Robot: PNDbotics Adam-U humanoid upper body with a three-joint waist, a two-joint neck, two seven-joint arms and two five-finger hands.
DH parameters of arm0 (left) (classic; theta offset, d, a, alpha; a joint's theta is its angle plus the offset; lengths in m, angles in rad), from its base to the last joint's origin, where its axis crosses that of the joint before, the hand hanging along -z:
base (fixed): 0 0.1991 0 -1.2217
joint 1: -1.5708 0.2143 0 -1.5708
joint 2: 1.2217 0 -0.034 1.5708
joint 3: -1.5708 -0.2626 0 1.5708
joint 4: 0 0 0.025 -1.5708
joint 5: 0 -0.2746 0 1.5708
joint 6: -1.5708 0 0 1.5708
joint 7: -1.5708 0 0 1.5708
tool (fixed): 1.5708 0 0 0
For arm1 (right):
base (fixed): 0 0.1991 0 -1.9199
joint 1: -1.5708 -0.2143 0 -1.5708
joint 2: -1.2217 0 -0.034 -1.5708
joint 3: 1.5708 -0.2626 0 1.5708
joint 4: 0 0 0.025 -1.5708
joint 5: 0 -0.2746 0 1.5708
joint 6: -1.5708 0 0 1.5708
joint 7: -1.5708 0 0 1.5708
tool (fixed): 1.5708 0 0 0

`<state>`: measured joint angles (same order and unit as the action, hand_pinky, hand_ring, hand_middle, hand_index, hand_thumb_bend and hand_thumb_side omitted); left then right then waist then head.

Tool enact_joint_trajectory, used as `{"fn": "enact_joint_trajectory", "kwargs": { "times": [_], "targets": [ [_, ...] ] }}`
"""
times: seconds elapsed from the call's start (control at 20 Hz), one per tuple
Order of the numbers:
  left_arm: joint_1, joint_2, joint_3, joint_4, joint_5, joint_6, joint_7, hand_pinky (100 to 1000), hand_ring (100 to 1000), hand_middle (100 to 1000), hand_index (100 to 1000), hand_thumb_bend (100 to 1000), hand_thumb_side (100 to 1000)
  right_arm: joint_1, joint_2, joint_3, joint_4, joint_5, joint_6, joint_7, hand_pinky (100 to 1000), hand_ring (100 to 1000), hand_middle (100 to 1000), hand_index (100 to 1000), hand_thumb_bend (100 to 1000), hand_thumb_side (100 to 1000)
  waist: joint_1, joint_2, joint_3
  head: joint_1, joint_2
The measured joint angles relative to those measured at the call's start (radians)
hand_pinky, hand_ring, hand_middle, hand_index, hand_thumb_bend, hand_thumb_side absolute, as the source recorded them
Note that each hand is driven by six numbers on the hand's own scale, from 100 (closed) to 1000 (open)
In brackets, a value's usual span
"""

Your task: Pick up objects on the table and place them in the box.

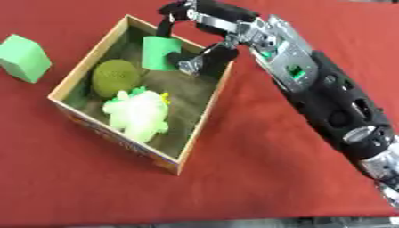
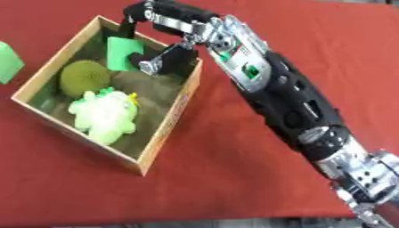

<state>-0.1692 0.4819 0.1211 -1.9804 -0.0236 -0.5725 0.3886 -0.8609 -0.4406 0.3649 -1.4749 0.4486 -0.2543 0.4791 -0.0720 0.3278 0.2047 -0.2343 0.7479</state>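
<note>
My right hand [image 1: 212, 21] reaches from the right over the far corner of the open cardboard box [image 1: 204, 116]. Its fingers curl down over a green block [image 1: 159, 52], and the thumb [image 1: 192, 65] is against the block's right side. The block is held above the box's floor. An olive-green round thing [image 1: 115, 76] and a pale green plush toy [image 1: 139, 113] lie in the box. A second green cube [image 1: 23, 58] sits on the red cloth, left of the box. My left hand shows in neither view.
The red tablecloth [image 1: 257, 178] covers the table. Its near edge runs along the bottom of the view. My right forearm [image 1: 335, 102] crosses the cloth to the right of the box.
</note>
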Motion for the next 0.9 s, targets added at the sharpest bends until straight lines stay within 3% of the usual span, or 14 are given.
{"fn": "enact_joint_trajectory", "kwargs": {
  "times": [0.1, 0.2, 0.35, 0.5, 0.9],
  "targets": [
    [0.0, 0.0, 0.0, 0.0, 0.0, 0.001, -0.001, 866, 928, 803, 888, 100, 697, 0.002, 0.0, -0.001, -0.011, 0.003, -0.027, 0.016, 1000, 1000, 767, 1000, 100, 199, 0.0, 0.0, 0.0, 0.001, 0.0],
    [0.0, 0.0, 0.0, 0.0, 0.0, 0.001, -0.001, 866, 928, 803, 889, 100, 697, 0.005, -0.001, -0.003, -0.03, 0.009, -0.061, 0.027, 1000, 1000, 814, 1000, 100, 213, 0.0, 0.0, -0.001, 0.001, 0.0],
    [0.0, 0.0, 0.0, 0.0, 0.0, 0.001, -0.001, 866, 929, 804, 890, 100, 698, 0.008, -0.004, -0.015, -0.062, 0.031, -0.114, 0.031, 1000, 1000, 819, 1000, 100, 132, 0.0, 0.0, -0.004, 0.003, 0.0],
    [0.0, 0.0, 0.0, 0.0, 0.0, 0.002, -0.002, 867, 929, 803, 891, 100, 698, 0.008, -0.004, -0.023, -0.079, 0.042, -0.138, 0.027, 1000, 1000, 812, 1000, 100, 117, 0.0, 0.0, -0.006, 0.003, 0.0],
    [0.001, 0.0, 0.0, 0.0, 0.0, 0.002, -0.002, 867, 929, 803, 891, 100, 698, 0.014, -0.005, -0.03, -0.103, 0.0, -0.114, 0.035, 1000, 1000, 786, 1000, 100, 143, 0.0, 0.0, -0.007, 0.004, 0.0]
  ]
}}
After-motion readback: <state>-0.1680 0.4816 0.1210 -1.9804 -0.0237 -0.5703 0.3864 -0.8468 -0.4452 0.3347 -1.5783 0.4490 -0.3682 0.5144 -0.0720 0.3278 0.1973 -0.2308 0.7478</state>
